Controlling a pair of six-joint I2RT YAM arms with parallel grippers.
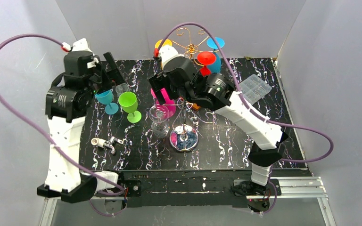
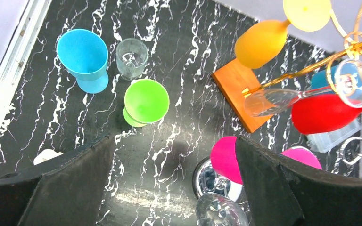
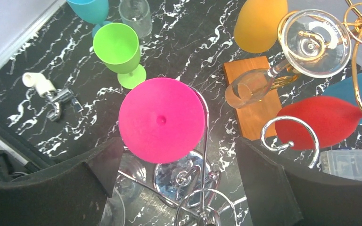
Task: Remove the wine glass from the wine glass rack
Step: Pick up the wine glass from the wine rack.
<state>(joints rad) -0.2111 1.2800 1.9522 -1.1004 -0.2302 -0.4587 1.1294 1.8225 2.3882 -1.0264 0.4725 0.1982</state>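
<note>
A gold wire rack (image 1: 191, 44) stands at the back and holds yellow (image 1: 162, 44), blue (image 1: 215, 43), red (image 1: 206, 59) and clear (image 3: 311, 40) glasses upside down. In front of it a silver rack on a round shiny base (image 1: 184, 139) holds a pink glass (image 3: 160, 120) and a clear glass (image 1: 159, 117). My right gripper (image 3: 176, 146) is open, its fingers on either side of the pink glass's foot and not touching it. My left gripper (image 2: 174, 179) is open and empty, high above the table's left side. It looks down at the teal and green glasses.
A teal glass (image 1: 106, 99), a green glass (image 1: 128, 102) and a small clear tumbler (image 1: 121, 88) stand at the left. An orange wooden block (image 3: 254, 99) lies under the gold rack. A clear plastic box (image 1: 255, 88) is at the right, and a white pipe fitting (image 1: 99, 141) near the front left.
</note>
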